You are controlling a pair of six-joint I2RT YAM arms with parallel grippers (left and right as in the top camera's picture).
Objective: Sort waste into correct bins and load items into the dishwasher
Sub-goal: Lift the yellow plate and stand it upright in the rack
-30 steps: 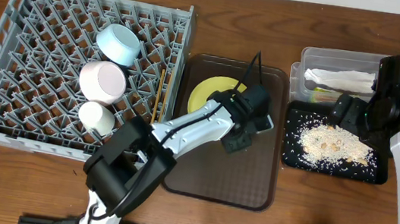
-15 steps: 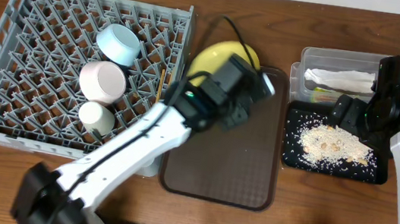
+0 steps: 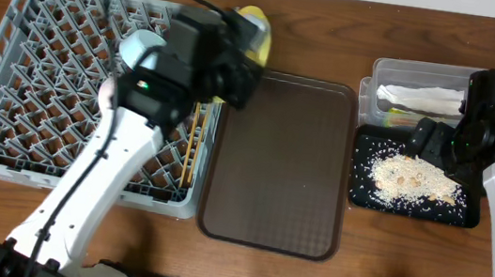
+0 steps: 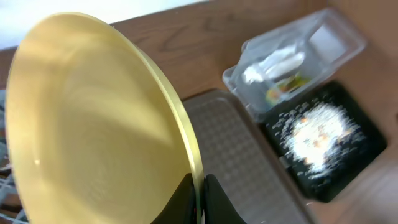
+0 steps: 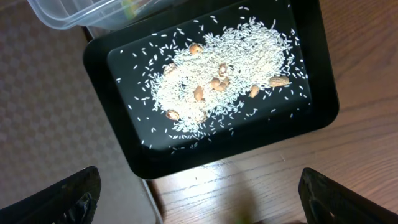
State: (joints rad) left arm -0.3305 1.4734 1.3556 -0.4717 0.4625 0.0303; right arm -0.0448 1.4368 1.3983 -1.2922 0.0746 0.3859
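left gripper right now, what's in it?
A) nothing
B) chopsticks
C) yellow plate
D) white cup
C: in the left wrist view the left gripper is pinched on the rim of the yellow plate, which stands on edge in its grip.

Yellow plate (image 4: 93, 124): smooth, softly glossy. Brown serving tray (image 3: 278, 161): matt plastic with a fine dimpled texture. Black tray (image 5: 308, 112): smooth, slightly shiny plastic. Tub (image 3: 426, 73): clear plastic. Dish rack (image 3: 8, 81): matt grey plastic. Surface (image 5: 280, 180): grained wood.
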